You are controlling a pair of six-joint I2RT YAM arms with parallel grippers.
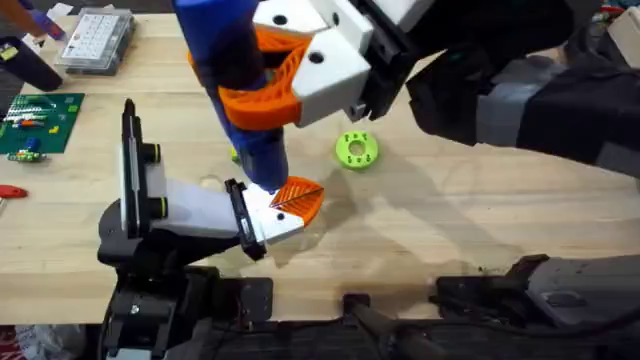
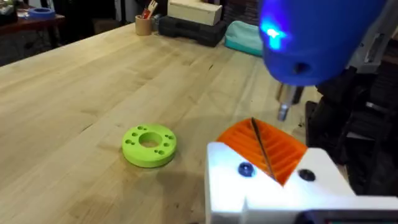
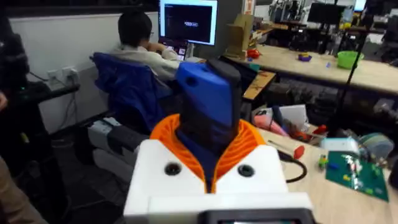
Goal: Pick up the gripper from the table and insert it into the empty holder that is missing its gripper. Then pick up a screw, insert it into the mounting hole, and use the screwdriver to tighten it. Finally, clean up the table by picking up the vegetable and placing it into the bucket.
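My right gripper (image 1: 268, 98) reaches across from the right and is shut on the screwdriver (image 1: 240, 70), a thick blue cylinder held upright with its thin metal tip (image 2: 283, 111) pointing down. The right wrist view shows the orange pads (image 3: 249, 146) clamped around the blue body (image 3: 208, 102). My left gripper (image 1: 298, 198) lies low over the table just under that tip, its orange ribbed pads (image 2: 280, 152) pressed together. I cannot tell whether anything is between them. The screw, mounting hole, holder, vegetable and bucket are hidden or out of view.
A lime-green disc with holes (image 1: 356, 150) lies on the wooden table (image 1: 480, 210) just right of the grippers, also seen as the disc (image 2: 149, 144). A clear parts box (image 1: 95, 40), a green circuit board (image 1: 40, 122) and a small red item (image 1: 8, 190) sit at the left.
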